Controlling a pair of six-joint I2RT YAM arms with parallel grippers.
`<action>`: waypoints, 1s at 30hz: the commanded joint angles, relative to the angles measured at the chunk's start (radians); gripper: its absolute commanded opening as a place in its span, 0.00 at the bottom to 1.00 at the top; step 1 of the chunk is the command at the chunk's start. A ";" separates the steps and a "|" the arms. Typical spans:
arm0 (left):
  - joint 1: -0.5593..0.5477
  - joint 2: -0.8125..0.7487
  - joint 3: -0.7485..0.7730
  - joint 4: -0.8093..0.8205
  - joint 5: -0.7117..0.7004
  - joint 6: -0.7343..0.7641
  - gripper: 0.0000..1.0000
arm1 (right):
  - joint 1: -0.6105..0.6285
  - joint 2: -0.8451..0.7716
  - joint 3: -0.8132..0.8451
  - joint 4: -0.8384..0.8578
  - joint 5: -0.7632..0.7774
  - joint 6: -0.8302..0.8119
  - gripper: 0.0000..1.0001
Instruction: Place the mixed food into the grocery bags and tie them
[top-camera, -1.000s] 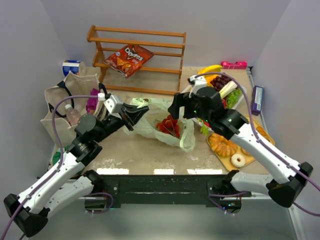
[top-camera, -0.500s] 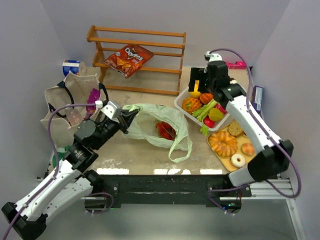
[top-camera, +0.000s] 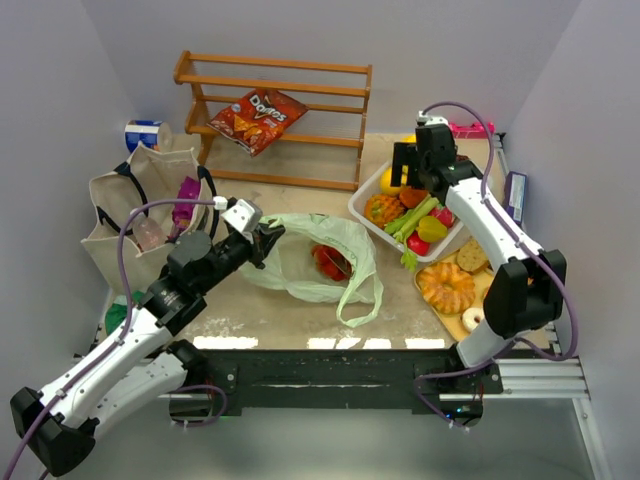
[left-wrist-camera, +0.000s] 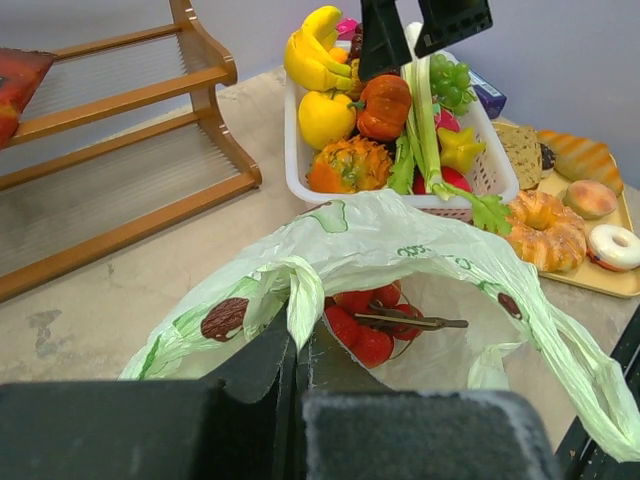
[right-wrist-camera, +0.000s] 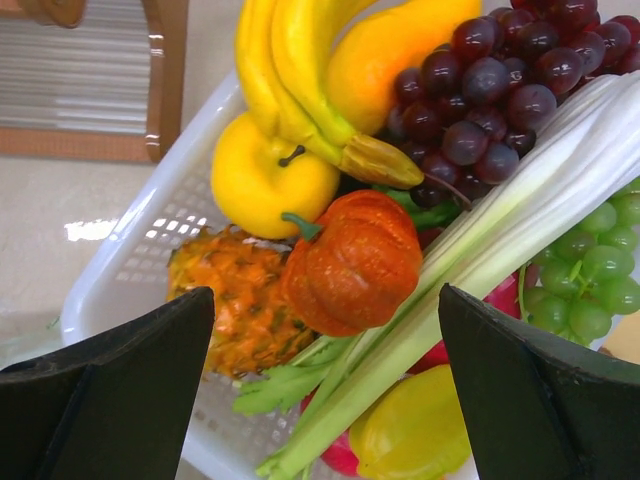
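The pale green plastic bag (top-camera: 320, 262) lies mid-table with its mouth held up, red tomatoes (top-camera: 330, 260) inside. My left gripper (top-camera: 262, 240) is shut on the bag's rim (left-wrist-camera: 303, 300), pinched between the pads. In the left wrist view the tomatoes (left-wrist-camera: 375, 320) show through the opening. My right gripper (top-camera: 414, 170) is open and empty above the white basket (top-camera: 362, 205) of toy produce: orange pumpkin (right-wrist-camera: 352, 262), banana (right-wrist-camera: 290, 70), purple grapes (right-wrist-camera: 490, 90), celery (right-wrist-camera: 480, 260), yellow pepper (right-wrist-camera: 425, 430). The beige tote (top-camera: 135, 205) stands at left with a water bottle (top-camera: 146, 232) and a purple packet (top-camera: 185, 197).
A wooden rack (top-camera: 280, 115) holding a red Doritos bag (top-camera: 258, 115) stands at the back. A tray of pastries (top-camera: 470, 290) sits right front. A purple box (top-camera: 515, 198) lies by the right wall, a blue-white cup (top-camera: 145, 133) at back left.
My right gripper has left the bag and swung back right over the basket, lowering slightly. The left gripper has kept its hold on the bag rim and come down a little.
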 joint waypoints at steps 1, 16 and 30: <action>0.007 -0.012 0.015 0.034 0.015 0.009 0.00 | -0.038 0.047 -0.003 0.051 -0.012 -0.011 0.96; 0.005 -0.007 0.014 0.038 0.041 0.012 0.00 | -0.070 0.079 -0.076 0.120 -0.149 0.065 0.51; 0.007 0.016 0.017 0.038 0.043 0.007 0.00 | 0.084 -0.414 -0.217 0.198 -0.346 0.055 0.17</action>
